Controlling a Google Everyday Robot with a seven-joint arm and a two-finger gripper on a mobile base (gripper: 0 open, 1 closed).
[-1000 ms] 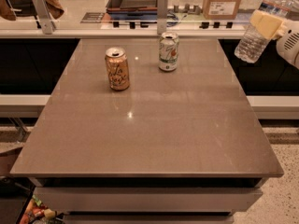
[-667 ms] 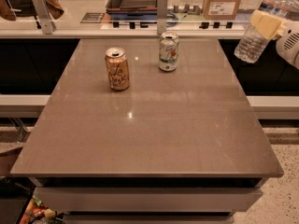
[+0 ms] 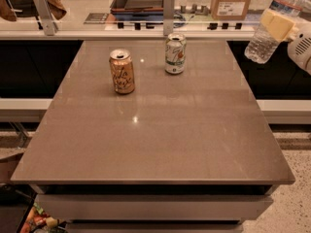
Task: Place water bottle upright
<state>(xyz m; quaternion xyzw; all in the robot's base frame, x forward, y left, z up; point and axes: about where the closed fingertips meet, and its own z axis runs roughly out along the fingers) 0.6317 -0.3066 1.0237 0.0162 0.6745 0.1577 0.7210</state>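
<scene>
Grey-brown surface point(image 3: 160, 140) bearing two upright cans. Off its far right corner, in the air, the pincer point(image 3: 276, 23) is clamped on the tilted water bottle point(image 3: 257, 45). The orange can point(image 3: 121, 72) stands left of the white-green can point(image 3: 175, 53), apart.

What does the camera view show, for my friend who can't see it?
At the right edge, the robot's gripper holds a clear water bottle tilted in the air, just beyond the far right corner of the grey table. On its far half stand an orange can and, to its right, a white-green can.
</scene>
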